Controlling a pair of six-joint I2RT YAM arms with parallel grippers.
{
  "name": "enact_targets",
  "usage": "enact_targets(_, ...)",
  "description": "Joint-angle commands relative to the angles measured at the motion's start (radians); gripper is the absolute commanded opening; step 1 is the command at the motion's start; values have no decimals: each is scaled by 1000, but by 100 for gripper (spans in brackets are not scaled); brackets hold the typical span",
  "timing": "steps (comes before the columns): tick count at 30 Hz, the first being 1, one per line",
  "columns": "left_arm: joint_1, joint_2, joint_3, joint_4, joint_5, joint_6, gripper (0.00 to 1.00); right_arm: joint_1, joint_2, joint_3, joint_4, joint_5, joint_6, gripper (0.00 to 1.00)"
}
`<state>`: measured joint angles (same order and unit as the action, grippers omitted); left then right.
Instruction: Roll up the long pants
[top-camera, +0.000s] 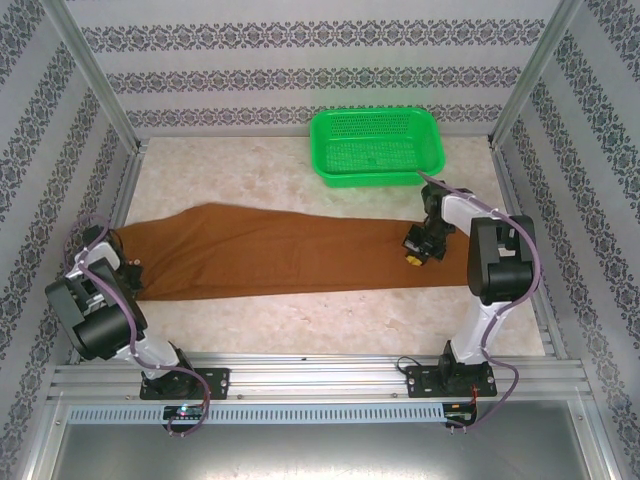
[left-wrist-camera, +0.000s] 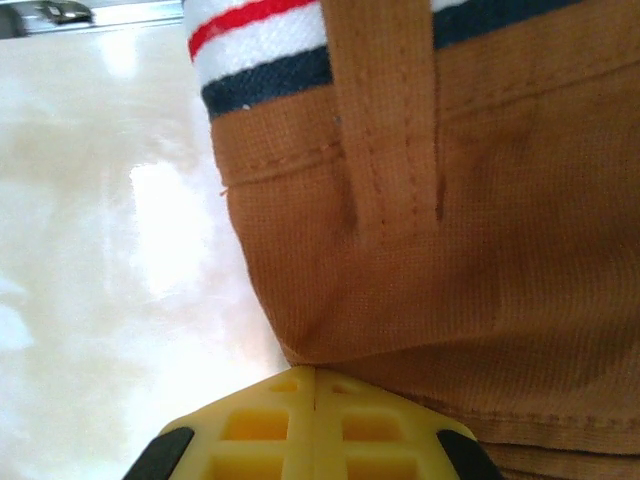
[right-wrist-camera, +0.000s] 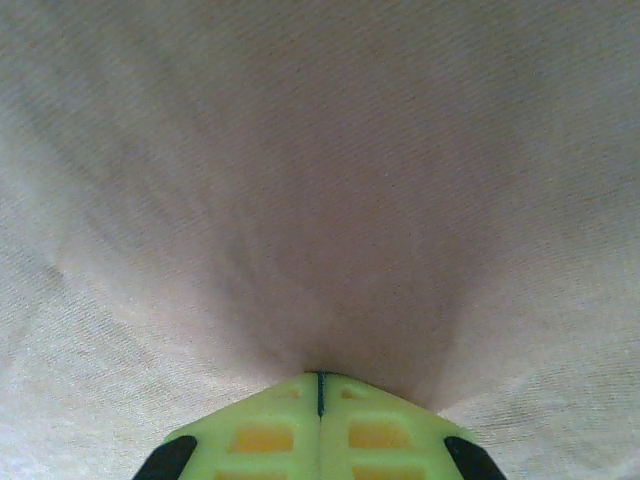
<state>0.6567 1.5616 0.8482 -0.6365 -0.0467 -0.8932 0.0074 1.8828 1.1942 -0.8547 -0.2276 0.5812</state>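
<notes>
Nothing rolled yet. The long pants (top-camera: 280, 255) lie flat and full length across the middle of the desk (top-camera: 250, 180), long axis left to right, waistband left, leg ends right. The left gripper (left-wrist-camera: 315, 375) is pinched closed on the waist edge, and the right gripper (right-wrist-camera: 320, 378) is pinched closed on puckered cloth near the leg ends.

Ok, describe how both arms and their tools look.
The left arm and right arm are white links with bulky black joints, each trailed by a thin purple cable. The left tool and right tool have yellow fingers moulded with square grid pockets, black at the outer corners.
</notes>
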Motion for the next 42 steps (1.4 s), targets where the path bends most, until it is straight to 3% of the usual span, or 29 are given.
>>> enact_targets(1,3,56,30,91,91,-40,0,-51,85,41,-52,95,20,0)
enact_targets(14,-72,135,90,92,119,-68,0,-172,260,354,-222,222,11,0)
enact_targets(25,-87,97,139,60,112,-47,0,-257,490,816,-370,273,-32,0)
enact_targets(27,-97,77,164,57,106,-35,0,-261,440,791,-341,300,-32,0)
enact_targets(34,-142,-19,211,33,27,-2,0,-234,47,390,-183,305,-27,0)
enact_targets(42,-162,-109,143,21,5,-7,0,-220,-15,134,-152,304,-48,0)
